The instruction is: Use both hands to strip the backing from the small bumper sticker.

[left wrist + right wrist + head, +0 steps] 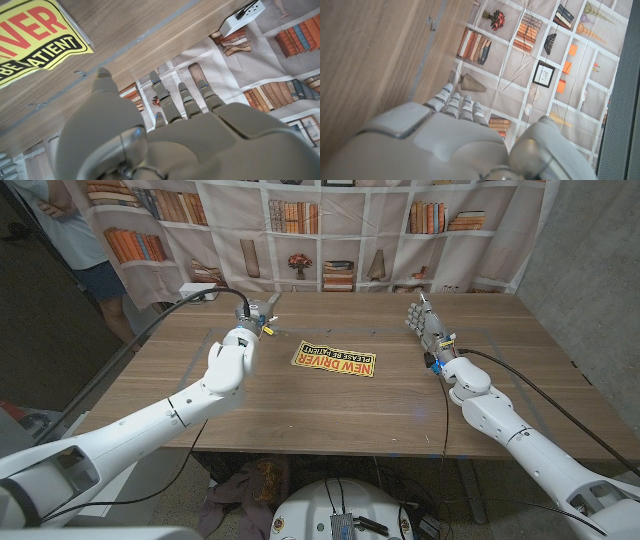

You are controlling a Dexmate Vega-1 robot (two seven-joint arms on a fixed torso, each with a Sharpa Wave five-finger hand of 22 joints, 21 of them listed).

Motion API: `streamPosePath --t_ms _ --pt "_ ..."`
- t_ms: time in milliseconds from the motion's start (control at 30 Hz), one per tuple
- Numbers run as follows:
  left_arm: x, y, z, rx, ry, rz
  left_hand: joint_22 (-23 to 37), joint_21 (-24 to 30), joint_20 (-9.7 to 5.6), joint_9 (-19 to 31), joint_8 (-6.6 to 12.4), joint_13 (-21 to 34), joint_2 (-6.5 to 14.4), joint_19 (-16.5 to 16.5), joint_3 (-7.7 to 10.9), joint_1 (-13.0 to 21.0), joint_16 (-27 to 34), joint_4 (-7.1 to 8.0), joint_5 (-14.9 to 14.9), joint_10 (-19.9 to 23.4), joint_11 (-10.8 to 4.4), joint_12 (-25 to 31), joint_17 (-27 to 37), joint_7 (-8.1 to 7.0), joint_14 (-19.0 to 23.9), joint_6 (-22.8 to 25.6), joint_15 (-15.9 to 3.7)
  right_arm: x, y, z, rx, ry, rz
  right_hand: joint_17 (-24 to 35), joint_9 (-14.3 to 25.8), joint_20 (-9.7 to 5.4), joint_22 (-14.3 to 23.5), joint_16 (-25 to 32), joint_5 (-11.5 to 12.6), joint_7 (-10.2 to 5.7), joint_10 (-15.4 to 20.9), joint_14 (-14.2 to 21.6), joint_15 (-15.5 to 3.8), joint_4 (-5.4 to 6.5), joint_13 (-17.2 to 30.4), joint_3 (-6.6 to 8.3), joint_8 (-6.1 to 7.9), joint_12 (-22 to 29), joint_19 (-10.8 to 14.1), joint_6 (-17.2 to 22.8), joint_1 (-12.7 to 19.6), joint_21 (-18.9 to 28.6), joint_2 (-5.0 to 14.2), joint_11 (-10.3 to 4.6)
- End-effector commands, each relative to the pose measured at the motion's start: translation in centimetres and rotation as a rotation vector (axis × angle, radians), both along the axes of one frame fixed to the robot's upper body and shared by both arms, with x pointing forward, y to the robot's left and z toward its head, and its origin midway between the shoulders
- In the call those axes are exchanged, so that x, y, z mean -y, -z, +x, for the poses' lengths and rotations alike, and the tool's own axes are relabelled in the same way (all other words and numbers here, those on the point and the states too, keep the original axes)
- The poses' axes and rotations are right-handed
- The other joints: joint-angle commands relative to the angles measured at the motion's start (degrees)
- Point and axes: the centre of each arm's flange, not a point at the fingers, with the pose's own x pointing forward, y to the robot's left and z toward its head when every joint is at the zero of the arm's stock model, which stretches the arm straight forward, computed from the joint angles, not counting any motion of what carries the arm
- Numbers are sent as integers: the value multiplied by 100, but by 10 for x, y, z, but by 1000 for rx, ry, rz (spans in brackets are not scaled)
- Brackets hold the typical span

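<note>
**Both robot hands empty, bumper sticker lying flat between them**

Seen from the head camera, a wooden table point(330, 405) fills the middle of the scene. Near its centre lies a small bumper sticker point(334, 359), yellow with a black border. Red capitals read "NEW DRIVER", with "PLEASE BE PATIENT" in a black band. It lies flat on the wood, its long side tilted slightly, and neither hand touches it.

The left hand point(259, 316) is at about ten o'clock from the sticker, near it but apart. In the left wrist camera its fingers point(186, 97) are straight and spread a little, with nothing between them. One corner of the sticker point(35, 37) appears beside the thumb in that camera.

The right hand point(428, 329) is at about two o'clock from the sticker, farther off than the left. Its fingers point away from the robot, held together and fairly straight. The right wrist camera shows the fingers point(457, 105) extended side by side, holding nothing.

Behind the table, at twelve o'clock, hangs a backdrop point(330, 230) printed with bookshelves, vases and flowers. A white box point(196, 293) with a cable sits at the far left edge of the table. A person point(70, 230) stands at about ten o'clock, at the picture's far left edge.
</note>
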Motion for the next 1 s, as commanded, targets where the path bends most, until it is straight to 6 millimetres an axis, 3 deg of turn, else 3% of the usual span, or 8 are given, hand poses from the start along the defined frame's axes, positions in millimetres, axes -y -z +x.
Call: streamPosePath --t_ms 33,567,1000 --pt "8 11 5 -41 0 -10 13 -7 8 18 -14 24 109 -60 72 108 -34 -54 -44 -58 4 -34 17 -6 -38 21 -668 -2 3 1 -7 -4 10 27 23 63 21 25 -12 -13 -19 -14 -20 -11 5 -8 35 37 -8 28 -6 -15 50 -4" --pt "21 24 8 -179 4 -22 5 -77 69 13 -78 -64 56 -225 130 271 -135 -101 -146 -287 13 -245 -3 35 -293 -129 -577 -4 2 6 -3 -14 12 26 23 68 22 24 -15 -14 -26 -16 -26 -20 5 -14 31 35 7 20 -5 -54 59 -7" --pt "27 31 12 -153 -43 -33 4 -68 79 11 -63 -76 47 -216 134 266 -114 -66 -173 -286 15 -283 3 83 -289 -134 -525 -4 3 7 -6 -26 8 29 24 63 23 26 -18 -20 -16 -15 -31 -16 5 -22 32 39 18 24 -20 -80 69 -12"
